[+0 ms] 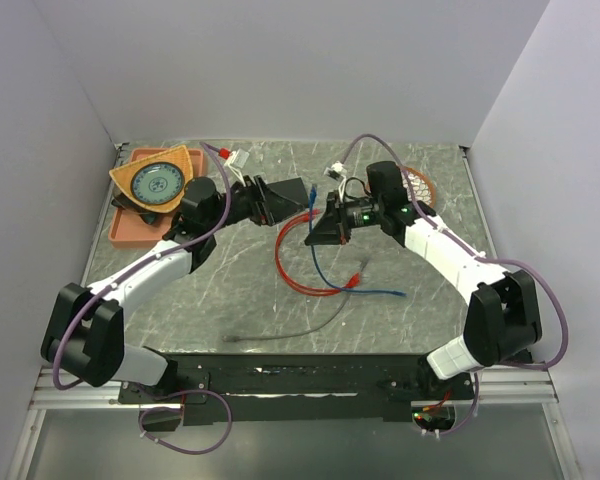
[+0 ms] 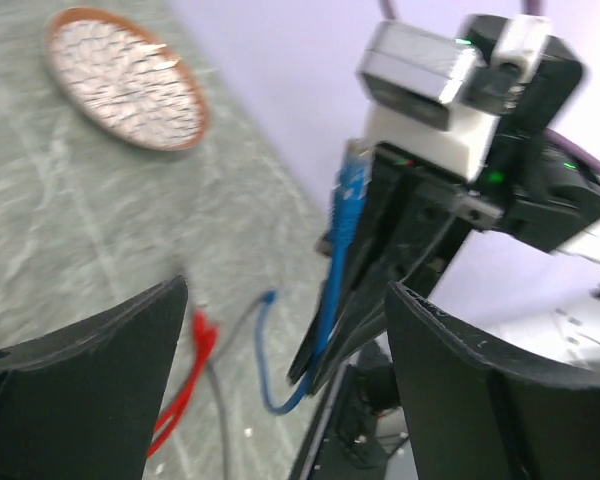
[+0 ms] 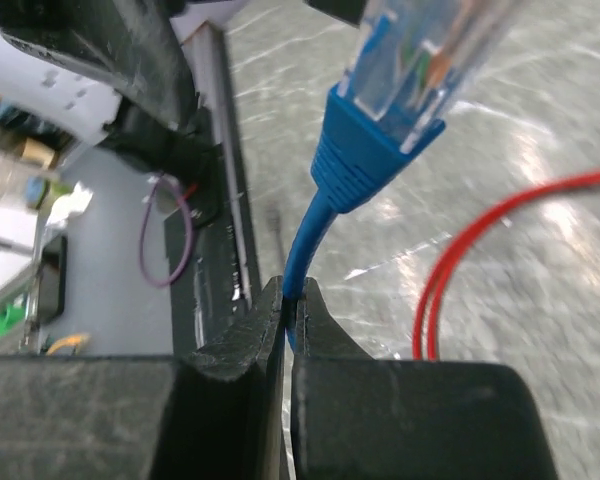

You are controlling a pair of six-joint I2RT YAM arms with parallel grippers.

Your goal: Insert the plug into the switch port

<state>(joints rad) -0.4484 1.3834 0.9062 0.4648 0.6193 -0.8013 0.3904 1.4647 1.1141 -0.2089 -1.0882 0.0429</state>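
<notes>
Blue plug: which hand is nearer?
Right. The right hand is shut on the blue cable just behind the plug; the left hand hangs open, apart, facing it.

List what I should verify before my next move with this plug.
1. Right gripper shut on the blue cable just below the boot: ok.
2. Plug sticking out beyond the gripper, its tip unobstructed: ok.
3. Left gripper open and holding nothing: ok.
4. Switch port located: cannot tell, no view shows it.
5. Cable slack on the table: ok, it trails loosely near the red cable.
</notes>
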